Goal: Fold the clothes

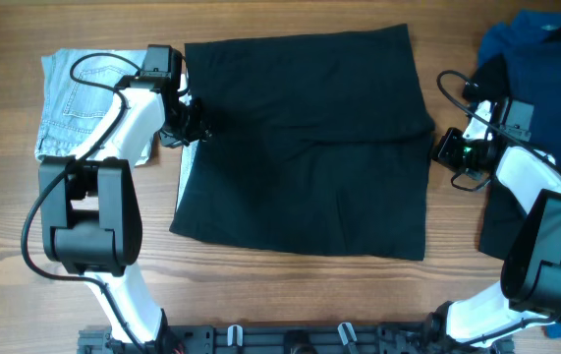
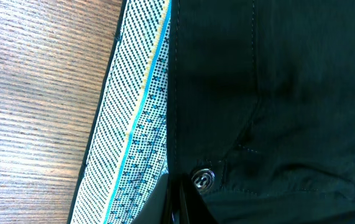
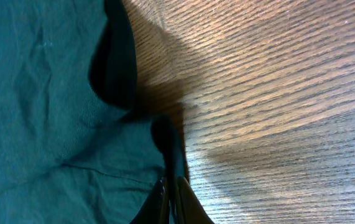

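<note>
The clothes in play are black shorts (image 1: 309,147), spread flat across the middle of the table. My left gripper (image 1: 194,123) is at their left edge, shut on the waistband. In the left wrist view that gripper (image 2: 178,208) pinches the fabric beside a metal button (image 2: 202,178), and the dotted white lining (image 2: 137,112) with a teal stripe is turned outward. My right gripper (image 1: 439,147) is at the shorts' right edge. In the right wrist view it (image 3: 172,202) is shut on a thin raised fold of the dark fabric (image 3: 40,93).
A folded light-blue denim piece (image 1: 76,93) lies at the back left, under the left arm. A royal-blue garment (image 1: 545,49) and a black one (image 1: 516,211) lie at the right edge by the right arm. Bare wood (image 1: 290,295) runs along the front.
</note>
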`<state>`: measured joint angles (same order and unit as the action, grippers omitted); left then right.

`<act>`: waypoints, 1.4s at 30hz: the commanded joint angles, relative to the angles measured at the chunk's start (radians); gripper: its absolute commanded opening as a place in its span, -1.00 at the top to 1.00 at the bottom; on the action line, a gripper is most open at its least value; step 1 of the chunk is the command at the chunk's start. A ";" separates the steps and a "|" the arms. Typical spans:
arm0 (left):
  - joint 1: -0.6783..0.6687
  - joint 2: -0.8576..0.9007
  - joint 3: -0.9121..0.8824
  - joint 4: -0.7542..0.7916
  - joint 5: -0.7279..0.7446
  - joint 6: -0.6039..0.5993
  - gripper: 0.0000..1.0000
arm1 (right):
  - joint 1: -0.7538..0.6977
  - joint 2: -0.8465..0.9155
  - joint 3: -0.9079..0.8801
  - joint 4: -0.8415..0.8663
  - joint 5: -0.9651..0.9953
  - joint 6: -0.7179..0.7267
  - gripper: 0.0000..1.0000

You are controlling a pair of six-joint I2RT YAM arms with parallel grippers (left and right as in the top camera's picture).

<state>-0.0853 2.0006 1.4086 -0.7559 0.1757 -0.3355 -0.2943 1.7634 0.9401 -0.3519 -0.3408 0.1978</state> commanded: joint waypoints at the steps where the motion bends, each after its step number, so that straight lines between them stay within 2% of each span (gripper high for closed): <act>1: 0.004 -0.014 -0.004 0.000 -0.028 -0.011 0.92 | -0.002 0.016 -0.010 0.006 -0.027 0.016 0.91; 7: 0.004 -0.014 -0.004 0.000 -0.028 -0.011 0.92 | -0.002 0.016 -0.061 0.090 -0.055 0.049 0.92; 14: 0.004 -0.014 -0.004 0.000 -0.028 -0.011 0.92 | -0.002 0.018 -0.065 0.097 -0.060 0.065 0.92; 20: 0.004 -0.014 -0.004 0.000 -0.028 -0.010 0.92 | -0.002 0.096 -0.065 0.132 -0.051 0.089 0.92; 23: 0.004 -0.014 -0.004 0.000 -0.029 -0.010 0.92 | -0.002 0.107 -0.065 0.135 -0.040 0.101 0.91; 26: 0.004 -0.014 -0.004 -0.001 -0.029 -0.010 0.92 | -0.002 0.107 -0.065 0.114 0.053 0.146 0.92; 30: 0.004 -0.014 -0.004 -0.011 -0.126 -0.017 0.92 | -0.002 0.107 -0.065 0.101 0.079 0.155 0.91; 35: 0.004 -0.014 -0.004 -0.009 -0.172 -0.021 0.92 | -0.002 0.107 -0.065 0.101 0.079 0.162 0.91; 42: 0.002 -0.014 -0.004 -0.004 -0.156 -0.021 0.90 | -0.002 0.106 -0.061 0.105 0.078 0.163 0.91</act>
<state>-0.0853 2.0006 1.4086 -0.7624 0.0566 -0.3439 -0.2932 1.8187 0.8925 -0.2298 -0.3706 0.3485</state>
